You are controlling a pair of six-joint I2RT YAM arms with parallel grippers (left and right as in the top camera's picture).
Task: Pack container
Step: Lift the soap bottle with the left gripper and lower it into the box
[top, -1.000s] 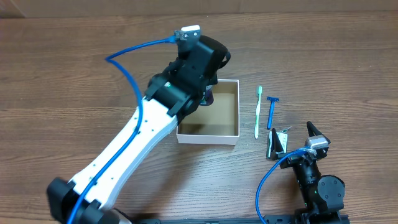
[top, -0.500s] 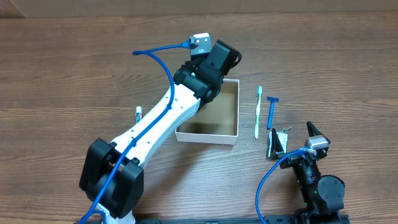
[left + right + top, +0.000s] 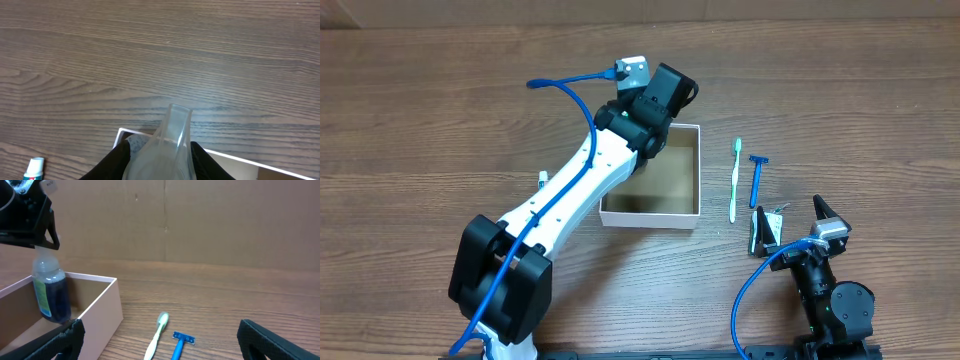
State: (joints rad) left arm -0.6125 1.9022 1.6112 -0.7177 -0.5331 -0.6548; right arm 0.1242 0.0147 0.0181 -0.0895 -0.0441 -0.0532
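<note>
Your left gripper [image 3: 42,245] stays pinched on the bottle [image 3: 51,292], now low in the far-left corner of the container [image 3: 675,185], which has slid slightly left, away from the toothbrush [image 3: 736,180]. Letting go looks next, while your right gripper [image 3: 792,228] idles, spread wide.

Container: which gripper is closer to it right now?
Left. The left gripper holds a bottle down inside the container, at its far-left corner; the right gripper sits open off its near-right side, past the toothbrush and razor.
</note>
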